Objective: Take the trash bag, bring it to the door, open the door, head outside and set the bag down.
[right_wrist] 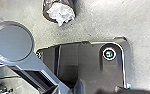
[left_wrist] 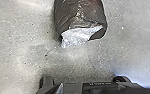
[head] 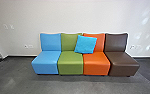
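The only hint of writing I could spot was a row of tiny pale marks [left_wrist: 101, 83] on a dark part of the robot, too blurred to read. Both wrist views showed the dark trash bag [left_wrist: 79, 15] near the edge of the robot's base [right_wrist: 91, 62], floor [right_wrist: 96, 27] visible between them, with crumpled whitish stuff [left_wrist: 77, 36] at its end. Whether the bag rested or hung there, I couldn't tell. Nor could I tell whether the left claw or the right claw was clenched or released, or had hold of it. The right wrist view also caught a ringed round fitting [right_wrist: 109, 54] by the base's corner and a grey jointed bar [right_wrist: 13, 42] beside the base.

The head view took in, ahead of the base, blue [head: 46, 60], green [head: 70, 63], orange [head: 96, 63] and brown [head: 122, 63] seats, a bright blue cushion [head: 86, 44] leaning across the middle two. Dark flooring [head: 73, 83] stretched from the seats toward the base.
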